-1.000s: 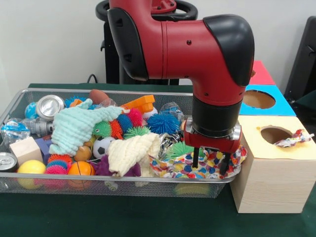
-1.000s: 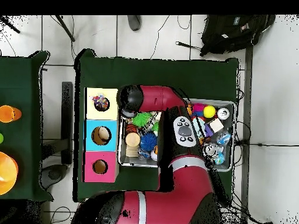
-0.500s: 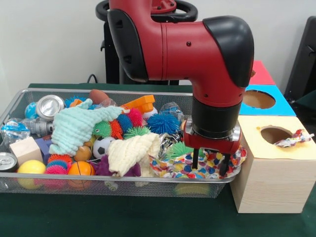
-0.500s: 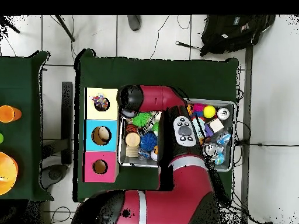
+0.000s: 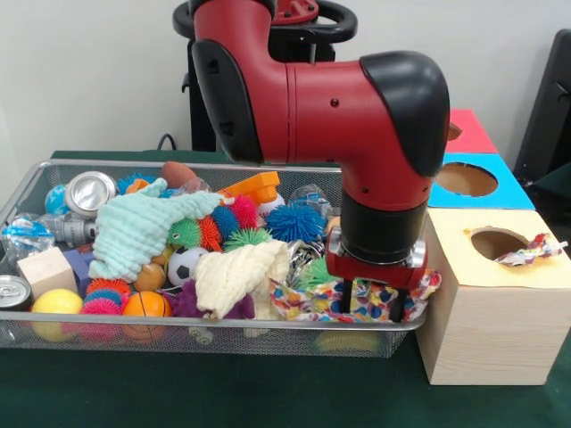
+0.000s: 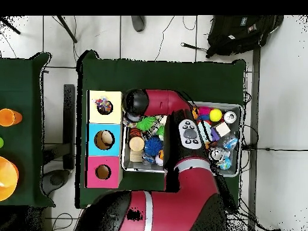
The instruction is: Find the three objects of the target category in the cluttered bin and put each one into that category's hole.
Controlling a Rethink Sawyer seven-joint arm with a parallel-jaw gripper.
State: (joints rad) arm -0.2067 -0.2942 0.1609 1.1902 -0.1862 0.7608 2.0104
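A patterned multicolour cloth (image 5: 308, 301) lies bunched at the right end of the wire bin (image 5: 178, 323). My gripper (image 5: 373, 308) is pressed down into it, open, with one finger on each side of a fold. A cream cloth (image 5: 236, 272) lies just left of it and a mint-green cloth (image 5: 143, 227) farther left. The wooden box (image 5: 491, 312) right of the bin has a round hole with another patterned cloth (image 5: 531, 250) hanging out of it. In the overhead view the arm's wrist (image 6: 135, 103) hides the gripper, next to the yellow-topped box (image 6: 104, 106).
Spiky balls (image 5: 294, 223), a small football (image 5: 183, 263), an orange ball (image 5: 145, 305), cans (image 5: 89, 192) and a wooden block (image 5: 45, 270) crowd the bin. A blue box (image 5: 486, 183) and a pink box (image 5: 471, 132) stand behind the wooden one.
The gripper has come down and shifted slightly left. Its fingers, which hovered just above the patterned cloth, are now sunk into it. The jaw spread looks unchanged.
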